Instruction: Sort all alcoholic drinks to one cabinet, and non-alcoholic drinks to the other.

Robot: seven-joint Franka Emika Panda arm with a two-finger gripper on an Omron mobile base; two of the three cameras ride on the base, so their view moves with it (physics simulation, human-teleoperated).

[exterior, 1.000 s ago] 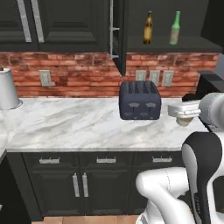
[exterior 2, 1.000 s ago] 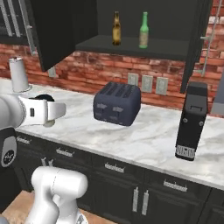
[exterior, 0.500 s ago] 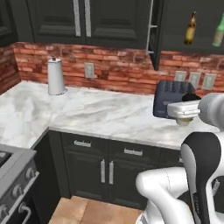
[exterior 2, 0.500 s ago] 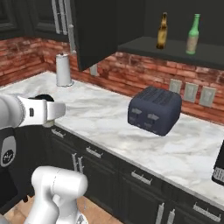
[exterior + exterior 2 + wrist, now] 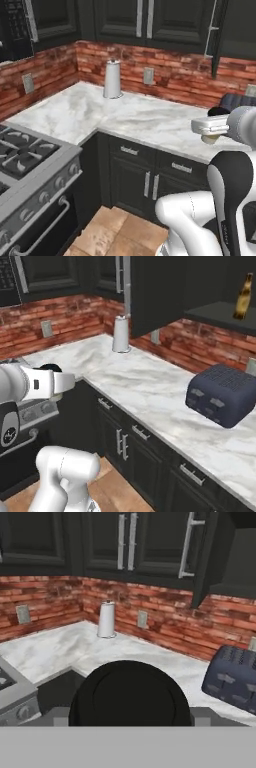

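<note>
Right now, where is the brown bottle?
The amber-brown bottle stands on the shelf of the open upper cabinet, at the far right of the right base view, above and behind the dark toaster.

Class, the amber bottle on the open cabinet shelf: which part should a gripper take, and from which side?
Probably the amber bottle by its lower body, approached level from the open front: it stands upright on the shelf, round and slim.
</note>
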